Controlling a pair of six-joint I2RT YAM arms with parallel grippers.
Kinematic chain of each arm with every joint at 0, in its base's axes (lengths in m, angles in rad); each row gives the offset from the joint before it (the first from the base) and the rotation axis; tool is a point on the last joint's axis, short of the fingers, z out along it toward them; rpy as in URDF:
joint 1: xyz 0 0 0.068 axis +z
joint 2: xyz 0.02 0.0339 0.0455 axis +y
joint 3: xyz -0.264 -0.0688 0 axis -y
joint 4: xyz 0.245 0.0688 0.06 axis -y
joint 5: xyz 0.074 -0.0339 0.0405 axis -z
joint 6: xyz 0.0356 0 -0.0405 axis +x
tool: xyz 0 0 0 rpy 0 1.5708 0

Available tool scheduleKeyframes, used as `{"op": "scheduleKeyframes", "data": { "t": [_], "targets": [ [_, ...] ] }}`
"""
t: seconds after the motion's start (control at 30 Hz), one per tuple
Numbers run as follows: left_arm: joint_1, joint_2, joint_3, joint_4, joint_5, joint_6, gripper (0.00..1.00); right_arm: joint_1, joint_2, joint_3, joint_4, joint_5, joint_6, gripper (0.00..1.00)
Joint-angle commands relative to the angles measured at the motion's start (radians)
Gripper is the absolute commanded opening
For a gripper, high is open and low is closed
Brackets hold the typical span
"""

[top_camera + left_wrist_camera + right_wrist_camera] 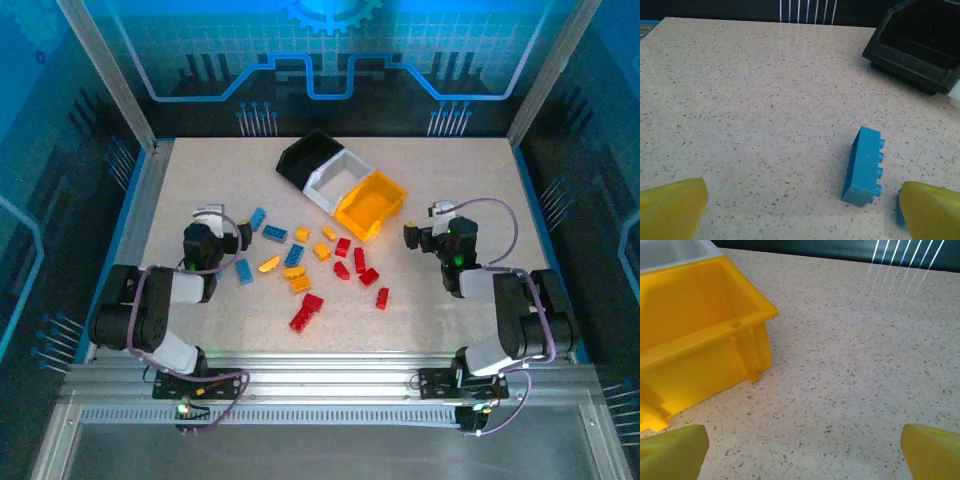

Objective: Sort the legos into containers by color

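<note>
While both jaws gape empty, a blue lego (863, 167) lies beyond the left pair.

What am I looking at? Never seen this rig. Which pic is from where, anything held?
Two robot arms bolted to a table. The top picture looks down from above: left gripper and right gripper are both open, holding nothing. The other two come from cameras on each wrist, yellow fingertips in the bottom corners. The left one sees a blue lego, the right one the yellow-orange bin. Red, orange and blue legos lie scattered near the joined black bin, white bin and yellow-orange one.
</note>
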Motion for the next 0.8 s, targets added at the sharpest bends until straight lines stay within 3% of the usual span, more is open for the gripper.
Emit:
{"op": "scheduleKeyframes", "data": {
  "t": [0.0, 0.77],
  "targets": [
    [-0.004, 0.005, -0.004, 0.035, 0.023, 0.018, 0.99, -0.006, 0.01, -0.006, 0.035, -0.013, -0.009, 1.0],
    [-0.004, 0.005, 0.002, 0.026, 0.008, 0.011, 0.99, -0.006, 0.01, -0.005, 0.032, -0.015, -0.01, 1.0]
  ]
}}
